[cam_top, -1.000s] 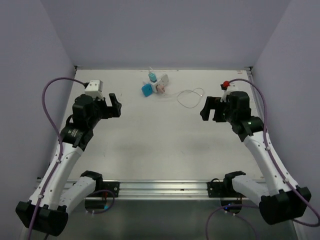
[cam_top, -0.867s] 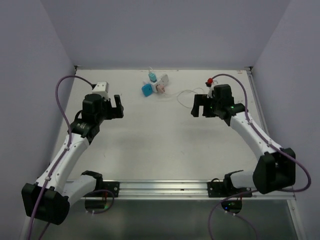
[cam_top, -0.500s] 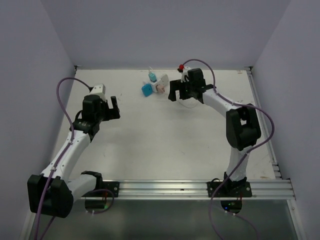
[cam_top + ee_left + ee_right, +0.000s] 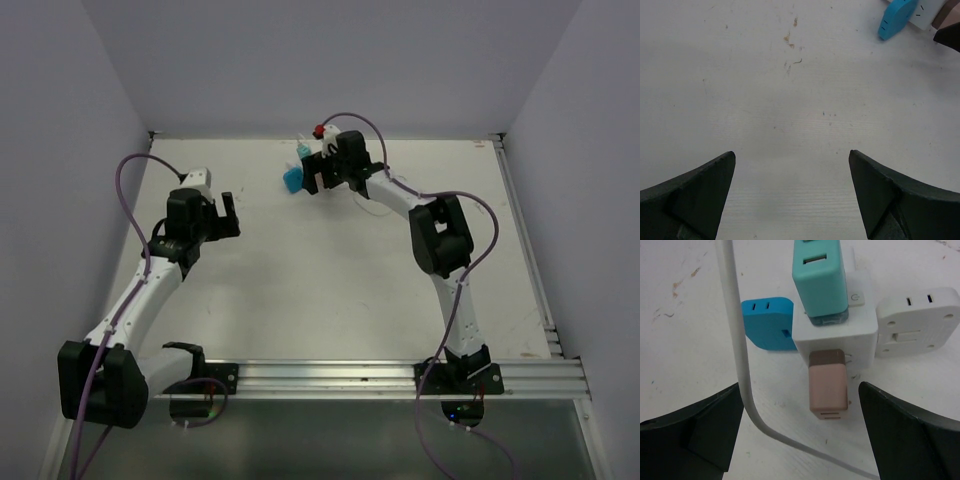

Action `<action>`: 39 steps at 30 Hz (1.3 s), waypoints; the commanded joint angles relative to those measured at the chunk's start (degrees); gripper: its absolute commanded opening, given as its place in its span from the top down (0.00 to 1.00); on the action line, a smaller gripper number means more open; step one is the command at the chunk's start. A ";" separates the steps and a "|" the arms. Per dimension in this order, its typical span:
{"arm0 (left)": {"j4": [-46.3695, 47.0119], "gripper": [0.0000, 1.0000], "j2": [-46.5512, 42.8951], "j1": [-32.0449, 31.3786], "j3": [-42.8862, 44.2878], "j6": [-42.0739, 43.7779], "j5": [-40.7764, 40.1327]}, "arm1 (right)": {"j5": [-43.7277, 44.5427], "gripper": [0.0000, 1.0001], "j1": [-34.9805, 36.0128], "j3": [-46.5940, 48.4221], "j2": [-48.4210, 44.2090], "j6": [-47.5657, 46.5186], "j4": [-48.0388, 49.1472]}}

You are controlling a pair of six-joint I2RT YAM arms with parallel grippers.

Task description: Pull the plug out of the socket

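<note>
The right end effector (image 4: 800, 427) is spread wide and empty above the socket (image 4: 860, 337) at the worktop's (image 4: 330, 290) far edge, close to the back wall. The right arm (image 4: 440, 235) is stretched far forward. Teal (image 4: 819, 280), blue (image 4: 767, 322) and pink (image 4: 827, 382) plugs sit against the socket. The left end effector (image 4: 790, 195), also spread wide and empty, hovers near the left edge.

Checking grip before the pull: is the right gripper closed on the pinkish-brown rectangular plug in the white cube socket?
No, the right gripper stands wide open, clear of the pinkish-brown rectangular plug on both sides.

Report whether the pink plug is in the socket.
In: the pink plug butts against the socket, no prongs showing between them.
</note>
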 commanded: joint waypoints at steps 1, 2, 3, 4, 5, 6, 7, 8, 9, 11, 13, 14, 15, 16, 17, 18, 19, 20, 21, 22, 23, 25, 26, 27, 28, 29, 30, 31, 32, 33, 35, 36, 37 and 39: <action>2.48 0.01 0.17 0.50 0.76 -0.86 -0.50 | 2.27 0.01 0.39 3.92 1.68 -1.49 4.70; 2.57 0.00 0.17 0.50 0.76 -0.78 -0.50 | 2.89 0.01 0.57 4.88 2.21 -1.40 4.79; 2.48 0.00 0.17 0.50 0.76 -0.78 -0.32 | 3.42 0.01 0.66 5.50 2.66 -1.23 4.97; 2.57 0.00 0.35 0.58 0.76 -0.78 -0.32 | 3.78 0.01 0.66 6.12 3.70 -1.23 5.14; 2.57 0.00 0.35 0.50 0.76 -0.78 -0.23 | 4.21 0.01 0.66 7.17 4.15 -1.31 5.23; 2.57 0.00 0.52 0.50 0.76 -0.78 -0.23 | 4.57 0.01 0.66 7.70 4.59 -1.31 5.15; 2.57 0.00 0.53 0.50 0.76 -0.86 -0.15 | 4.83 0.01 0.66 8.31 5.55 -1.31 5.23; 2.65 0.00 0.61 0.50 0.67 -0.95 -0.06 | 5.70 0.01 0.66 9.71 6.00 -1.14 5.23; 2.74 0.00 0.61 0.50 0.75 -0.95 -0.06 | 6.23 0.01 0.83 10.16 6.35 -0.96 5.15; 2.74 0.00 0.70 0.50 0.76 -0.95 0.12 | 6.94 0.01 0.75 10.87 7.14 -0.96 5.15; 2.83 0.00 0.70 0.59 0.67 -0.86 0.21 | 6.94 0.04 0.84 11.39 7.49 -1.05 6.99; 2.83 0.00 0.70 0.50 0.67 -0.86 0.29 | 6.94 0.05 0.84 11.74 8.10 -1.14 6.99; 2.83 0.01 0.79 0.50 0.67 -0.95 0.29 | 7.20 0.06 0.84 12.18 8.37 -1.14 6.56; 2.83 0.00 0.79 0.50 0.67 -0.95 0.38 | 7.21 0.09 0.92 12.62 8.63 -1.23 6.46; 2.83 0.00 0.79 0.50 0.67 -0.95 0.47 | 7.21 0.10 0.92 12.63 8.90 -1.40 6.46; 2.92 0.01 0.79 0.58 0.67 -0.95 0.38 | 7.03 0.11 0.84 12.63 8.99 -1.49 6.72; 2.92 0.00 0.79 0.50 0.58 -0.95 0.64 | 6.94 0.15 1.01 12.71 9.07 -1.49 6.73; 2.92 0.00 0.79 0.50 0.58 -0.87 0.65 | 6.86 0.17 1.01 12.71 9.16 -1.49 6.81; 2.92 0.00 0.79 0.50 0.49 -0.86 0.73 | 6.77 0.19 1.01 12.71 9.25 -1.40 6.73; 2.92 0.00 0.79 0.58 0.58 -0.86 0.73 | 6.77 0.21 0.92 12.63 9.34 -1.49 6.73; 2.83 0.00 0.88 0.50 0.58 -0.86 0.73 | 6.77 0.23 0.92 12.63 9.51 -1.49 6.73; 3.00 0.00 0.70 0.50 0.58 -0.78 0.73 | 7.03 0.28 1.01 12.63 9.60 -1.67 6.64; 3.01 0.00 0.61 0.58 0.58 -0.78 0.73 | 7.03 0.30 1.10 12.54 9.60 -1.58 6.55; 2.92 0.00 0.61 0.50 0.49 -0.78 0.65 | 7.12 0.33 1.01 12.36 9.34 -1.67 6.64; 2.92 0.01 0.53 0.50 0.49 -0.78 0.65 | 6.95 0.39 0.92 11.75 9.08 -1.75 6.73; 3.00 0.01 0.61 0.58 0.49 -0.86 0.73 | 6.77 0.43 1.10 11.31 8.90 -1.75 6.90; 3.01 0.00 0.53 0.50 0.49 -0.86 0.56 | 6.59 0.46 1.10 10.87 8.55 -1.84 7.16; 3.01 0.00 0.53 0.50 0.49 -0.78 0.64 | 6.24 0.53 1.10 9.91 7.77 -1.84 7.17; 3.01 0.01 0.44 0.50 0.49 -0.86 0.65 | 5.37 0.56 1.01 9.38 7.24 -1.93 7.25; 3.01 0.00 0.44 0.50 0.41 -0.86 0.56 | 4.93 0.60 1.10 8.68 6.62 -2.19 7.34; 3.09 0.00 0.26 0.58 0.32 -0.78 0.65 | 3.87 0.68 1.10 6.31 4.51 -2.28 7.52; 3.09 0.00 0.18 0.59 0.32 -0.78 0.65 | 3.69 0.71 1.19 5.25 3.72 -2.37 7.69; 3.01 0.00 0.09 0.50 0.23 -0.78 0.65 | 3.60 0.76 1.27 2.89 1.71 -2.37 7.78; 3.09 0.00 -0.09 0.58 0.23 -0.78 0.82 | 3.60 0.81 1.36 -0.28 -0.75 -2.37 9.09</action>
